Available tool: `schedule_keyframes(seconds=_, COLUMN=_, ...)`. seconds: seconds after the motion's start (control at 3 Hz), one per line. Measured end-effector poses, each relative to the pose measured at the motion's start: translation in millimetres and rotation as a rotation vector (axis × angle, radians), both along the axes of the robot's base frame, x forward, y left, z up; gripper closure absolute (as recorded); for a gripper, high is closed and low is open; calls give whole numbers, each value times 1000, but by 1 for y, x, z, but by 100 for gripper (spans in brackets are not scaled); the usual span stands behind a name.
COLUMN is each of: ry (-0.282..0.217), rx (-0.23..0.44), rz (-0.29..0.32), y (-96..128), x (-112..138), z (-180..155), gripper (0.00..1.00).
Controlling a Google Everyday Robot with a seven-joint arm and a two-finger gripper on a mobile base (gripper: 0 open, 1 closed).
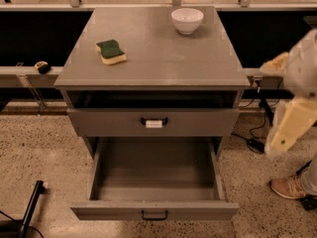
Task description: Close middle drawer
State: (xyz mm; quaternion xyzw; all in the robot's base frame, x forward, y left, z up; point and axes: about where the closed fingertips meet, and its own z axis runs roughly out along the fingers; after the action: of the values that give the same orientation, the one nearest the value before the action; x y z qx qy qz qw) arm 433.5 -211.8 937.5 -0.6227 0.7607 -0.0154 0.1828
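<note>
The middle drawer (154, 209) is pulled far out of the grey cabinet (153, 73). Its flat front with a small black handle (154, 215) sits near the bottom of the camera view, and its inside (154, 167) is empty. Above it, the drawer with a white tag on its handle (154, 123) stands slightly out. The lowest drawer is hidden under the open one. My gripper (291, 128) is at the end of the cream arm at the right edge, level with the cabinet's right side and apart from the drawers.
On the cabinet top lie a green and yellow sponge (111, 51) and a white bowl (187, 20). A shoe (290, 186) and cables (255, 144) are on the speckled floor to the right. A black pole (30, 207) leans at the lower left.
</note>
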Motion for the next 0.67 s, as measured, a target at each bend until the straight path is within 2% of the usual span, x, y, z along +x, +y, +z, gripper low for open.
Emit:
schedule_keyframes(seconds=0.33, ry=-36, rx=76, rz=59, y=-9, x=-4, z=-56, gripper=0)
schedule_keyframes(seconds=0.67, ry=-120, rx=61, rz=107, y=-11, x=7, z=-49, gripper=0)
